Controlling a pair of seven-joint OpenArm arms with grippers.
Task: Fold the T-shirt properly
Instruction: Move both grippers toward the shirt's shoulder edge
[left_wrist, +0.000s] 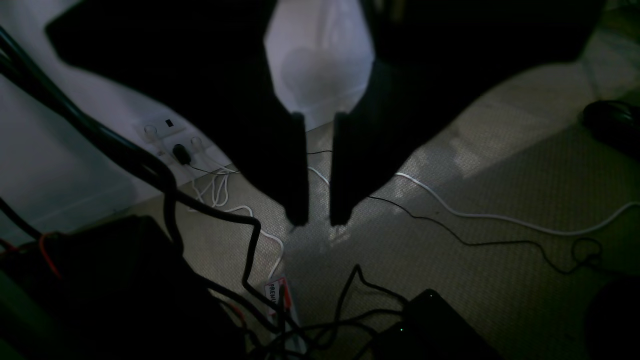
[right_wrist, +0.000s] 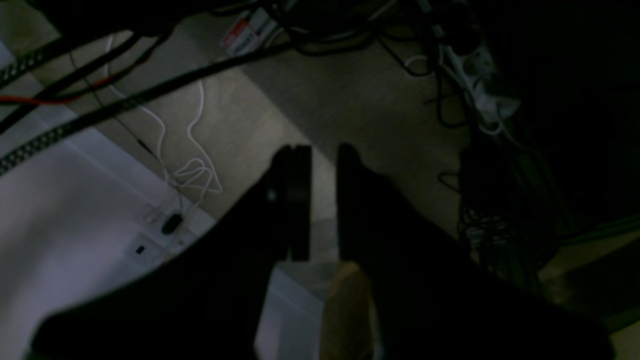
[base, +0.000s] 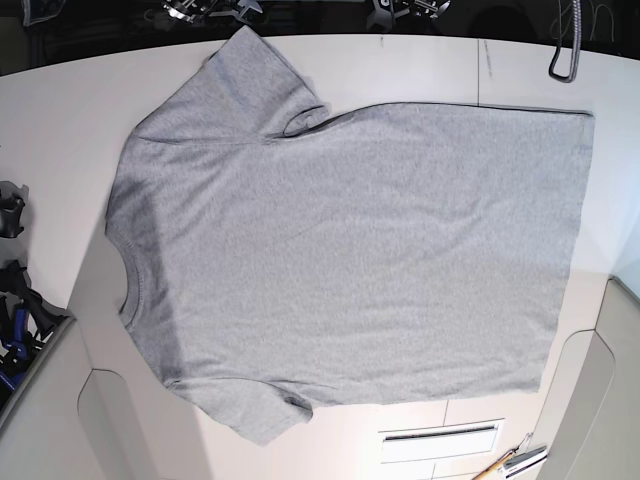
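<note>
The heather-grey T-shirt (base: 350, 260) lies spread flat on the white table (base: 60, 120), plain side up. Its ribbed neck (base: 125, 275) is at the left, its hem (base: 572, 250) at the right, one sleeve (base: 250, 70) at the top and the other (base: 255, 410) at the bottom. Neither gripper shows in the base view. My left gripper (left_wrist: 319, 220) hangs over carpeted floor, empty, with a narrow gap between its fingers. My right gripper (right_wrist: 324, 149) also hangs over the floor, empty, with a narrow gap. The shirt shows in neither wrist view.
Cables (left_wrist: 450, 210) lie on the carpet under the left arm, and a socket is on the wall. A power strip (right_wrist: 480, 85) and more cables lie under the right arm. Clamps (base: 210, 10) sit at the table's far edge, and a tool (base: 510, 462) lies at the bottom right.
</note>
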